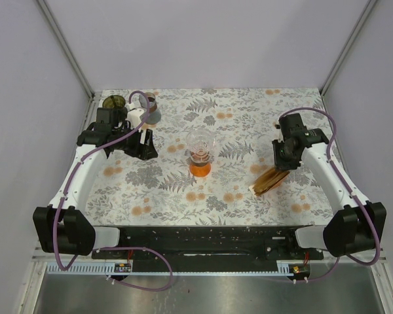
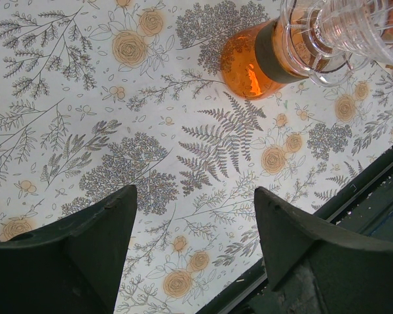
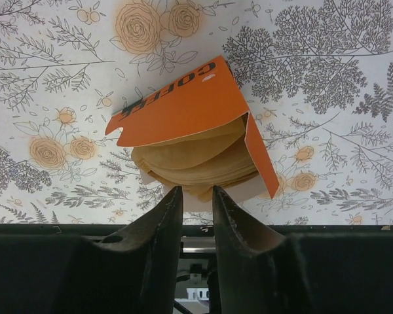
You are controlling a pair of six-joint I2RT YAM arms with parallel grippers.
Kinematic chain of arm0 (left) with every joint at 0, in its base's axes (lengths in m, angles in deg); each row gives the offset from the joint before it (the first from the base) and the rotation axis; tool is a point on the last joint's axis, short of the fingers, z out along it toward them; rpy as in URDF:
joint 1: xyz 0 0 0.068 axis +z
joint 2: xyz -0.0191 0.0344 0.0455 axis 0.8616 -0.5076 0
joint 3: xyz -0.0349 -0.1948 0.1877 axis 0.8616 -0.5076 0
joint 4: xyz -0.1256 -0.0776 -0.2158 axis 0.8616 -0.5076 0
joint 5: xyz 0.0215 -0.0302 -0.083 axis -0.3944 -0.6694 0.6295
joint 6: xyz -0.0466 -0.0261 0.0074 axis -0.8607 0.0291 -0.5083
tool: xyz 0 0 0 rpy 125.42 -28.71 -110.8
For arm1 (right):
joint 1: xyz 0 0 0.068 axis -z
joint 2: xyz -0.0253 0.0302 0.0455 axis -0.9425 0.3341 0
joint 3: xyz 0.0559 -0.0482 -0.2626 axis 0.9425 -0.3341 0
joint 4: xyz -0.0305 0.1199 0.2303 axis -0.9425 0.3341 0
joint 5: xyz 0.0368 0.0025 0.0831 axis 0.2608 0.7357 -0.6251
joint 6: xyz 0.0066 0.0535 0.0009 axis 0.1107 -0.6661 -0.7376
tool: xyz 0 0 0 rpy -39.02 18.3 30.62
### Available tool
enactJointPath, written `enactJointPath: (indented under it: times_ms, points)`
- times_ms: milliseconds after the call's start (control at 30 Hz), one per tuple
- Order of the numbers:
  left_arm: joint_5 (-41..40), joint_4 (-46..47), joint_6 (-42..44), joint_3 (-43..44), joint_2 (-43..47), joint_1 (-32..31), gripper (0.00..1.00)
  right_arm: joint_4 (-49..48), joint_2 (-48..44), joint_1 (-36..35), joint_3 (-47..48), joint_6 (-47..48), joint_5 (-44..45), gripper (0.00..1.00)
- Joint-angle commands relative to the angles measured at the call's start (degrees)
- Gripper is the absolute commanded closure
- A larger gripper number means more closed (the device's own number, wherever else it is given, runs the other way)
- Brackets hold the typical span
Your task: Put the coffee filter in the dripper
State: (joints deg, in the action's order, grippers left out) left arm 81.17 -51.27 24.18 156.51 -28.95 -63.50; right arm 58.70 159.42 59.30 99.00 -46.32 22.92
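Note:
A clear glass dripper (image 1: pixel 200 145) stands on an orange carafe (image 1: pixel 200 167) at the table's middle; both show top right in the left wrist view, the dripper (image 2: pixel 334 33) over the carafe (image 2: pixel 249 65). An open orange filter box (image 1: pixel 270 180) lies right of it, with a stack of brown paper filters (image 3: pixel 193 160) fanning out of it. My right gripper (image 3: pixel 195 191) hovers just before the stack's near edge, its jaws only narrowly apart and empty; it also shows in the top view (image 1: pixel 281 162). My left gripper (image 2: pixel 195 193) is wide open and empty over bare cloth, left of the dripper (image 1: pixel 146 145).
A dark cup (image 1: pixel 113 103) and a grey-and-white vessel (image 1: pixel 149 111) stand at the back left behind the left arm. The floral cloth (image 1: pixel 249 118) covers the table. A black rail (image 1: pixel 203 239) runs along the near edge.

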Motion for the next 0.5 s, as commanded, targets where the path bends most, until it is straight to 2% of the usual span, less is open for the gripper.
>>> enactJointPath:
  times_ms: [0, 200, 367, 467]
  points:
    - [2.16, 2.1, 1.01, -0.19, 0.72, 0.41, 0.24, 0.99, -0.08, 0.19, 2.01, -3.25, 2.05, 0.67]
    - [2.51, 2.1, 1.01, -0.1, 0.45, 0.41, 0.24, -3.05, 0.28, 0.11, -0.79, -6.58, 3.98, 0.68]
    - [2.95, 2.1, 1.01, -0.01, 0.98, 0.41, 0.24, -12.09, -3.84, 0.11, -5.27, -12.73, 2.58, 0.69]
    - [3.12, 2.19, 1.19, -0.01, 1.07, 0.41, 0.24, -13.87, -5.52, 0.11, -6.6, -15.02, 4.07, 0.7]
